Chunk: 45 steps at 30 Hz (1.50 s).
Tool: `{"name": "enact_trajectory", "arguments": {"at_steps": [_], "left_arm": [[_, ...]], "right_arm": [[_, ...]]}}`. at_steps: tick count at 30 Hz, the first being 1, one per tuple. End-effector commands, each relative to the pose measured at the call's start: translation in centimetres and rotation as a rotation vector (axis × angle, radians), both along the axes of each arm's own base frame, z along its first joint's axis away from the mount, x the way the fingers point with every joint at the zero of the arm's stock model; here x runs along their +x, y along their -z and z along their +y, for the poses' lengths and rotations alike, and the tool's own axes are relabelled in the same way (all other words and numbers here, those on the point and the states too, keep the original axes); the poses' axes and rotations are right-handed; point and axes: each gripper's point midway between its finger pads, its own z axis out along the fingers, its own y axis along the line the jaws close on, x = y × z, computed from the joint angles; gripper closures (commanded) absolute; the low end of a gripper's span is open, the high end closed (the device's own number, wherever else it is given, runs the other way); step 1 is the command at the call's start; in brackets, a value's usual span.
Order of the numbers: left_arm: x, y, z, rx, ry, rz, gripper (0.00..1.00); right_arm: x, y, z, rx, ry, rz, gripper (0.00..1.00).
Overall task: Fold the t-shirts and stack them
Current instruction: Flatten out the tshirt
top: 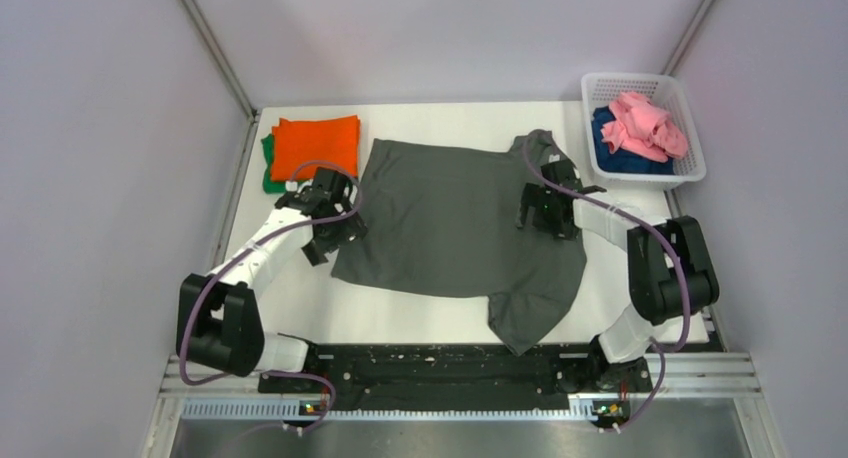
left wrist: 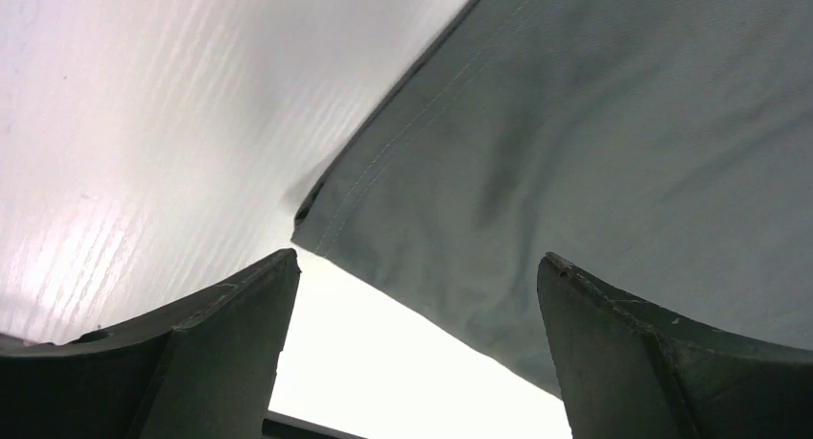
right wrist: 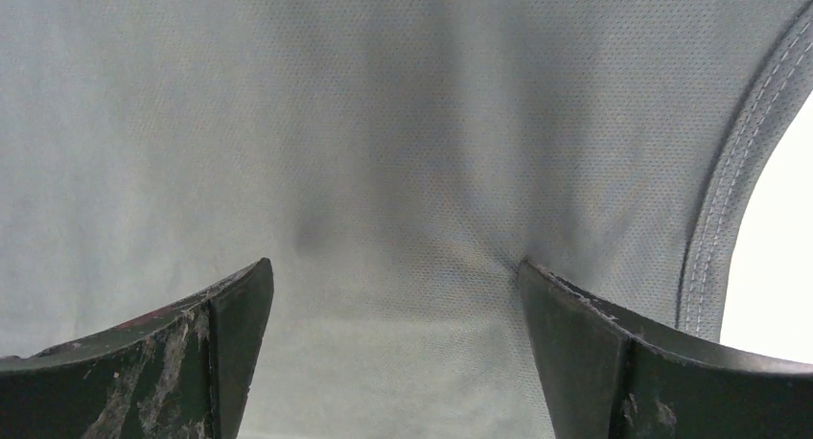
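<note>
A dark grey t-shirt [top: 460, 223] lies spread flat across the middle of the white table [top: 290, 298], one sleeve trailing toward the near edge. My left gripper [top: 335, 223] hovers open over the shirt's left hem; in the left wrist view the hem corner [left wrist: 316, 214] lies between the fingers with bare table below. My right gripper [top: 545, 213] stands open, fingers down on the shirt's right shoulder, and the right wrist view shows grey cloth [right wrist: 383, 171] with a stitched edge [right wrist: 729, 190] at the right and white table beyond it. Nothing is pinched by either.
A folded orange t-shirt [top: 315, 143] rests on a green one [top: 268, 168] at the back left. A white mesh basket [top: 645, 128] at the back right holds a crumpled pink t-shirt [top: 645, 123] over a dark blue one [top: 610, 148].
</note>
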Motion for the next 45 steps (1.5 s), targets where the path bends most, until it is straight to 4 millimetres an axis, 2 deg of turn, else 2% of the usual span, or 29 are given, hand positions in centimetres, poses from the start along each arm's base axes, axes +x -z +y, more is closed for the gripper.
{"name": "enact_trajectory", "arguments": {"at_steps": [1,5,8,10,13,18,20,24,29,34,36,39,41,45], "left_arm": [[-1.0,0.1,0.7,-0.021,-0.062,-0.006,0.01],[-2.1,1.1,0.9,-0.038,-0.094,0.018,0.01],[-2.6,1.5,1.0,-0.044,-0.109,0.022,0.06],[-2.9,1.7,0.7,-0.063,-0.111,0.027,0.10],[-3.4,2.4,-0.2,-0.123,-0.102,0.034,0.15],[-4.6,3.5,-1.8,-0.189,-0.037,0.056,0.23],[-5.0,4.2,-1.1,-0.141,-0.053,0.070,0.28],[-5.2,5.6,-0.2,-0.095,-0.105,0.085,0.47],[-5.4,7.0,-0.6,-0.120,-0.147,0.106,0.53],[-5.7,8.2,-1.5,-0.107,-0.110,0.128,0.55],[-5.6,8.7,-1.8,-0.109,-0.108,0.148,0.66],[-5.5,8.9,-2.5,-0.124,-0.112,0.162,0.98],[-5.6,8.8,-2.8,-0.134,-0.111,0.169,1.00],[-6.3,8.2,-2.1,-0.102,-0.139,0.180,1.00]], "right_arm": [[1.8,1.5,-1.6,-0.093,0.061,0.010,0.02],[5.2,1.4,-3.3,-0.161,0.087,-0.025,0.01],[7.5,0.2,-3.5,-0.159,0.079,-0.070,0.01],[8.1,-1.1,-2.6,-0.119,0.057,-0.099,0.01],[7.5,-3.2,-2.0,-0.087,0.040,-0.141,0.01],[3.7,-6.4,-2.3,-0.108,0.036,-0.177,0.01],[1.8,-6.7,-2.1,-0.103,0.031,-0.170,0.01],[-1.7,-6.8,-1.9,-0.093,0.008,-0.145,0.01],[-4.3,-7.5,-2.7,-0.110,-0.016,-0.120,0.01],[-6.9,-7.9,-3.7,-0.129,-0.019,-0.106,0.01],[-8.2,-8.0,-3.7,-0.115,-0.028,-0.084,0.02],[-10.5,-8.0,-2.7,-0.074,-0.053,-0.045,0.04],[-12.3,-7.9,-1.7,-0.046,-0.064,-0.005,0.07],[-17.9,-6.2,1.4,-0.003,-0.147,0.155,0.15]]}}
